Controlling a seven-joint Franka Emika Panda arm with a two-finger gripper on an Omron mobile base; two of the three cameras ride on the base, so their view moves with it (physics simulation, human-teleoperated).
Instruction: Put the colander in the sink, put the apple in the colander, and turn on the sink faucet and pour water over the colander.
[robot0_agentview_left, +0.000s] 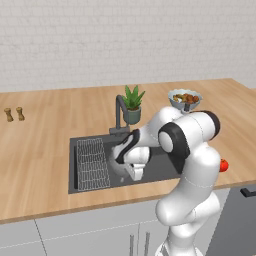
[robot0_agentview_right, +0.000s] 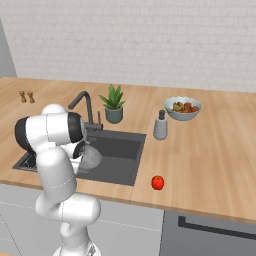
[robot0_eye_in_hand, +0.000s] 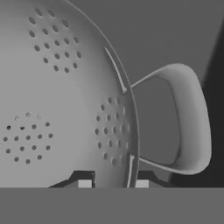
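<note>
The silver-grey colander (robot0_eye_in_hand: 57, 109), dotted with holes, hangs low inside the dark sink (robot0_agentview_left: 162, 165), its loop handle (robot0_eye_in_hand: 192, 127) pointing right in the hand view. My gripper (robot0_eye_in_hand: 113, 183) is shut on the colander's rim, one fingertip inside the bowl and one outside. From the base views the hand (robot0_agentview_left: 134, 161) reaches down into the basin with the colander (robot0_agentview_right: 91, 159) beneath it. The red apple (robot0_agentview_right: 158, 182) lies on the wooden counter right of the sink, near the front edge, and shows as the apple (robot0_agentview_left: 223, 165) behind my arm. The dark faucet (robot0_agentview_left: 119, 112) stands at the sink's back edge.
A wire grid rack (robot0_agentview_left: 92, 162) covers the sink's left part. A potted plant (robot0_agentview_right: 114, 106) stands by the faucet, a soap dispenser (robot0_agentview_right: 160, 125) and a fruit bowl (robot0_agentview_right: 183, 108) further right. Two small shakers (robot0_agentview_left: 14, 114) sit far left.
</note>
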